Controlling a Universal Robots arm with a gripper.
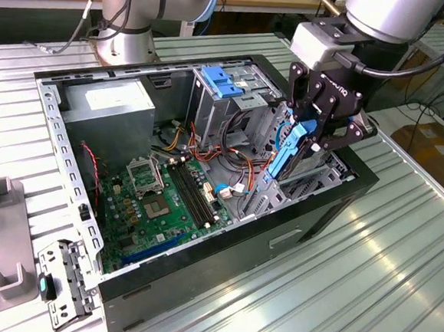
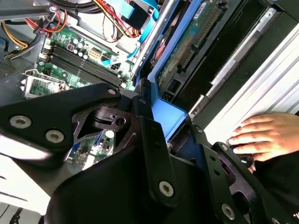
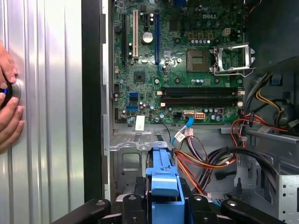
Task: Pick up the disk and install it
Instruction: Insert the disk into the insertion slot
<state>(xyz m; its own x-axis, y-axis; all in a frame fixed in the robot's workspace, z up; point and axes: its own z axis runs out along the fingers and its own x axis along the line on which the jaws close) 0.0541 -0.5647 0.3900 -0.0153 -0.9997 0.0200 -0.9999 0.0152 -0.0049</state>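
Note:
My gripper (image 1: 307, 136) is shut on the disk (image 1: 287, 154), a flat grey drive with bright blue rails. I hold it steeply tilted over the open computer case (image 1: 68, 169), at the exterior view's right. Its lower end dips among the metal bay walls beside the case's side wall. In the second wrist view, the disk (image 2: 169, 115) shows its blue rail and green underside between the black fingers (image 2: 145, 126). In the first wrist view, the blue end of the disk (image 3: 163, 179) sits in the gripper (image 3: 164, 200), above a silver bracket and cables.
The case holds a green motherboard (image 1: 165, 200), a grey box with a white label (image 1: 108, 103), a silver cage with a blue clip (image 1: 225, 82) and cable bundles (image 3: 210, 163). A person's hand (image 3: 8, 112) rests on the ridged table beside the case. A grey fixture (image 1: 1, 241) lies at the exterior view's left.

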